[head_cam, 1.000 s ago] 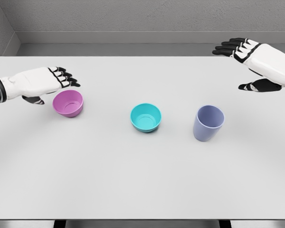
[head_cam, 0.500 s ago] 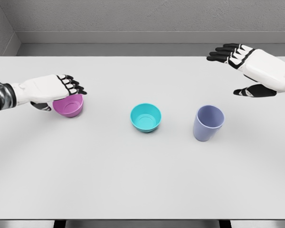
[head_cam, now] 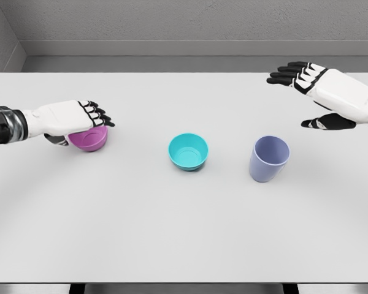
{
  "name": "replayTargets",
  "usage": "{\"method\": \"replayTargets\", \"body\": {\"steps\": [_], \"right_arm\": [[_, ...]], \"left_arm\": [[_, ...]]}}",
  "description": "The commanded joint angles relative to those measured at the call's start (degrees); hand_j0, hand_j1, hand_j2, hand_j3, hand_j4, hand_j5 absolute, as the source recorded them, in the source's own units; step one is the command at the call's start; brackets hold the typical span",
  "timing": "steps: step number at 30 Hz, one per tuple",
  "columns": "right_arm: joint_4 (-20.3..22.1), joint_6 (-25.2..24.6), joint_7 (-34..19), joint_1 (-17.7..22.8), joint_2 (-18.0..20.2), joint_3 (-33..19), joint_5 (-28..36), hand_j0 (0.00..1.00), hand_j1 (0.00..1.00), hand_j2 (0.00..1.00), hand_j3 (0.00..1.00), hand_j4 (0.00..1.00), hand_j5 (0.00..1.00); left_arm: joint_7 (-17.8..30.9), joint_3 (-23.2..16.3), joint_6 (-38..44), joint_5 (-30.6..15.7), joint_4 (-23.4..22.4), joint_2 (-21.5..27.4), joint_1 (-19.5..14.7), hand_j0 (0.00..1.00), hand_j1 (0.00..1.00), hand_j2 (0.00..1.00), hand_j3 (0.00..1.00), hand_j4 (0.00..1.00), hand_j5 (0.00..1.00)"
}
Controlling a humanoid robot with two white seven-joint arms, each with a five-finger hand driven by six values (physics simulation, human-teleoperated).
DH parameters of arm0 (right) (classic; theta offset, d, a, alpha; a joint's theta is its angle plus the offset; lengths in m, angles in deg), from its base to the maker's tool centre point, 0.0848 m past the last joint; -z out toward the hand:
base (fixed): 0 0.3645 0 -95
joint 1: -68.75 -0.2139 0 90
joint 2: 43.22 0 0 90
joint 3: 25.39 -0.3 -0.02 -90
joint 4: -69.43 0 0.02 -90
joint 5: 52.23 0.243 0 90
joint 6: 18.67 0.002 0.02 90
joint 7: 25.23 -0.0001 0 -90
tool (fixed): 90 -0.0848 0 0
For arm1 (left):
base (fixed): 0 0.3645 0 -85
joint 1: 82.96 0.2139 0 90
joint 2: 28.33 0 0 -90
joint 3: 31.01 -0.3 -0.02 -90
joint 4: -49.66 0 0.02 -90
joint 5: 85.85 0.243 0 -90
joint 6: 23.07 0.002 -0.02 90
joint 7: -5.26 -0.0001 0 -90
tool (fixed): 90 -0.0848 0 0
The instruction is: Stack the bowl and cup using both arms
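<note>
The white table [head_cam: 172,233] is carrying 3 vessels in a row. The purple bowl [head_cam: 93,139] is sitting at the left, the teal bowl [head_cam: 188,151] is sitting upright near the middle, and the lavender cup [head_cam: 269,158] is standing upright to its right; all 3 are well apart from one another.

The left hand [head_cam: 73,117] is lying over the far part of the purple bowl, with its dark fingers [head_cam: 99,115] reaching across the rim. Whether it is gripping the bowl cannot be told.

The right hand [head_cam: 322,92] is hovering above the table, up and to the right of the lavender cup, with its fingers spread, holding nothing.
</note>
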Motion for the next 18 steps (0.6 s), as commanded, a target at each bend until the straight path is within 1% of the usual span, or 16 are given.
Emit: {"method": "replayTargets", "body": {"steps": [1, 7, 9, 18], "right_arm": [[0.06, -0.06, 0.03, 0.00, 0.16, -0.03, 0.34, 1.00, 1.00, 1.00, 1.00, 1.00, 1.00], [0.06, -0.06, 0.03, 0.09, 0.16, -0.03, 0.34, 1.00, 1.00, 1.00, 1.00, 1.00, 1.00], [0.06, -0.06, 0.03, 0.09, 0.08, -0.03, 0.34, 1.00, 1.00, 1.00, 1.00, 1.00, 1.00], [0.06, -0.06, 0.03, 0.00, -0.01, -0.03, 0.34, 1.00, 1.00, 1.00, 1.00, 1.00, 1.00]], "left_arm": [[0.04, 0.01, 0.10, 0.29, -0.05, -0.04, 0.00, 1.00, 1.00, 1.00, 1.00, 1.00, 1.00], [0.04, -0.16, 0.10, 1.88, -1.02, -0.57, -0.18, 1.00, 1.00, 1.00, 1.00, 1.00, 1.00], [0.04, -0.95, 0.10, 1.97, -1.02, -0.57, -0.26, 1.00, 1.00, 1.00, 1.00, 1.00, 1.00], [-0.05, -1.04, 0.10, 1.97, -1.54, -1.80, -0.79, 1.00, 1.00, 1.00, 1.00, 1.00, 1.00]]}}
